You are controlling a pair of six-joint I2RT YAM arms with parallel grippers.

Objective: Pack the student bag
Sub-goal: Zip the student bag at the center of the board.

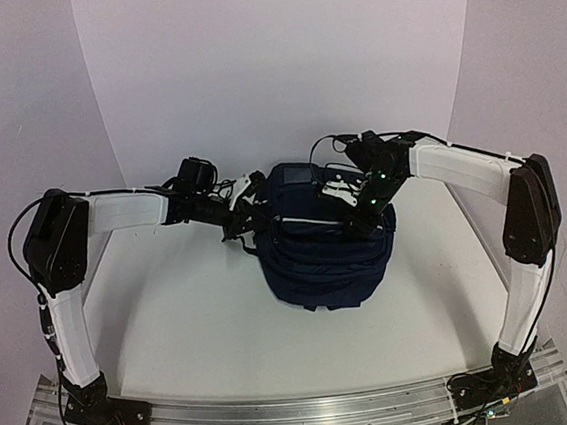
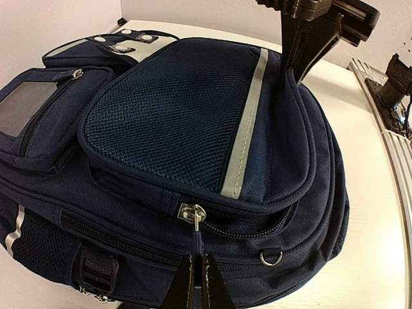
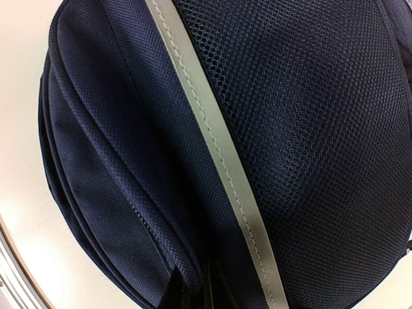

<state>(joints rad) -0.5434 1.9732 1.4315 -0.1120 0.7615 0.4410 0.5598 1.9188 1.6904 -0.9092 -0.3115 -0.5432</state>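
The student bag point(image 1: 323, 259), dark navy with a pale stripe point(image 2: 246, 122), lies on its back mid-table. My left gripper point(image 2: 197, 255) point(image 1: 248, 213) is at the bag's left side, shut on the navy zipper pull point(image 2: 196, 239) that hangs from the silver slider point(image 2: 192, 213) of the front pocket. The zip to the right of the slider gapes slightly. My right gripper point(image 3: 198, 273) point(image 1: 361, 213) is shut on a fold of the front pocket's fabric point(image 3: 193, 257) beside the stripe. In the left wrist view it comes down from above onto the pocket's far edge point(image 2: 297, 76).
The white table point(image 1: 193, 312) runs around the bag, with white backdrop walls behind. An aluminium rail point(image 1: 303, 412) with both arm bases lies along the near edge. A metal D-ring point(image 2: 271, 258) and a buckle point(image 2: 98, 270) sit on the bag's side.
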